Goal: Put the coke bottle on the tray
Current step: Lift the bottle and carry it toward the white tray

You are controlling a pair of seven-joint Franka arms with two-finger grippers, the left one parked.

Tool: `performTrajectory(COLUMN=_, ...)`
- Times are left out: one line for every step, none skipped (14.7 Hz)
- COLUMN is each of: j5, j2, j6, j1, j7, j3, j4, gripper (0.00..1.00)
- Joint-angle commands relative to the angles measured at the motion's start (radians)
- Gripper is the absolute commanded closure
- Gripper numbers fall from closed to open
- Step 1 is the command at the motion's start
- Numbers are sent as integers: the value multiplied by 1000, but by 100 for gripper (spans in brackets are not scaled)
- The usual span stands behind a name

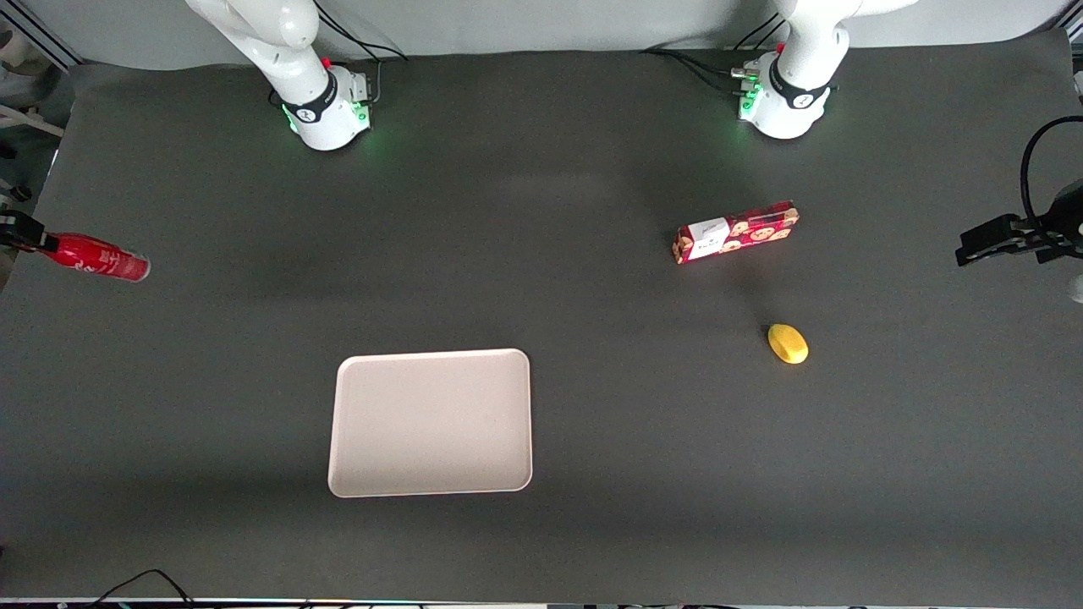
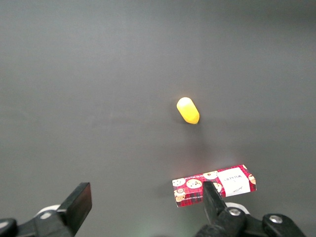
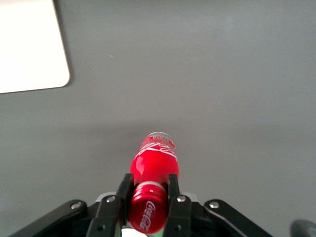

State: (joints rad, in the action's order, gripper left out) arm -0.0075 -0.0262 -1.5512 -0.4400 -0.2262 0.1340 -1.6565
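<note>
Gripping coke bottle [image 3: 152,170], claw [image 3: 148,197] over dark table [image 1: 592,474]

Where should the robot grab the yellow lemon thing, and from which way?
Probably from straight above, fingers closing across the short middle of the yellow lemon-like thing. It lies alone on the table, nearer the front camera than the cookie box, so nothing crowds it. Its rounded ends would likely slip. The gripper is busy, shut on the coke bottle at the working arm's end.
</note>
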Motion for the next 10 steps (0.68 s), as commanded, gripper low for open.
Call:
performTrajectory(j5=1, j2=-18, j6=7, j1=211, j7=204, j3=-51, j4=58, gripper=100)
performTrajectory(j5=14, j2=-30, j6=-6, j1=289, j7=243, j3=-89, j4=66, gripper=100)
performTrajectory(j5=26, j2=-41, j6=-10, j1=379, j7=295, j3=-153, j4=87, gripper=100)
performTrajectory(j5=38, j2=-60, j6=-10, j1=494, j7=348, j3=-230, j4=105, gripper=100)
performTrajectory(j5=55, j2=-76, j6=-12, j1=608, j7=393, j3=-317, j4=124, gripper=100)
performTrajectory(j5=82, j2=-99, j6=-27, j1=717, j7=430, j3=-394, j4=139, gripper=100)
performTrajectory(j5=107, j2=-118, j6=-58, j1=798, j7=465, j3=-462, j4=144, gripper=100)
performTrajectory(j5=116, j2=-142, j6=-93, j1=867, j7=485, j3=-511, j4=144, gripper=100)
performTrajectory(j5=123, j2=-164, j6=-131, j1=895, j7=507, j3=-520, j4=146, gripper=100)
performTrajectory(j5=124, j2=-193, j6=-174, j1=906, j7=513, j3=-521, j4=146, gripper=100)
